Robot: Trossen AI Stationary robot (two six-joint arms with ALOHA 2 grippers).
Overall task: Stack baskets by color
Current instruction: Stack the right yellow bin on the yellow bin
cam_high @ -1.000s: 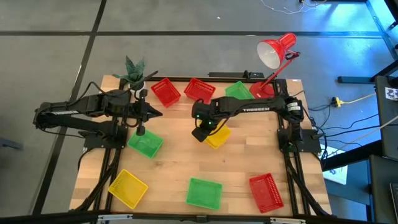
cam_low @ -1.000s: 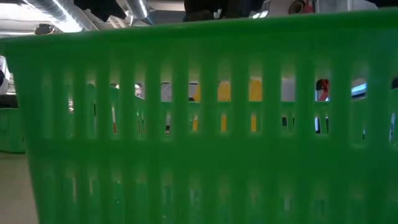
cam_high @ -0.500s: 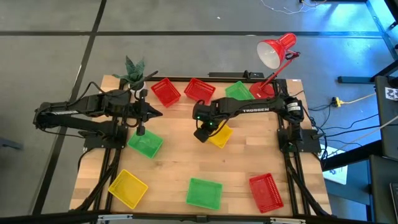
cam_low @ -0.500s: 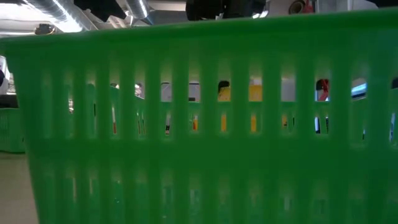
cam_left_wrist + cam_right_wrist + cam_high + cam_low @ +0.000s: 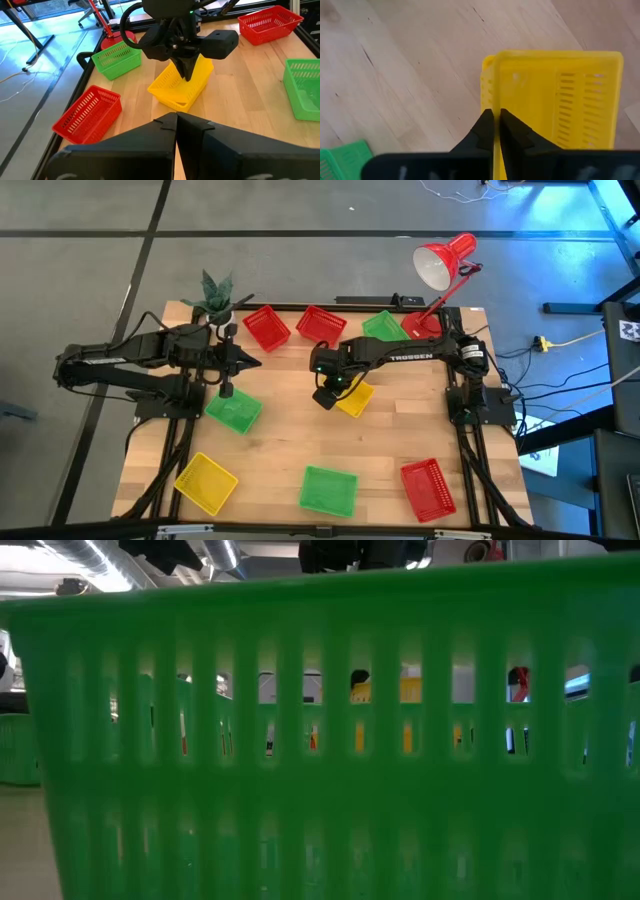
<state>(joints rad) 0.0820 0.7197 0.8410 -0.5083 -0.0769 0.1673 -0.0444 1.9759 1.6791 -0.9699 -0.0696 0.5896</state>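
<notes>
Right gripper was clamped on the near-left wall of a yellow basket at the middle of the wooden table. Left gripper, fingers pressed together and holding nothing, waited at the far left, beside a green basket.

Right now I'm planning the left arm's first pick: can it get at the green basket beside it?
Probably yes: the green basket lies just in front of the left gripper, with bare table between.
</notes>
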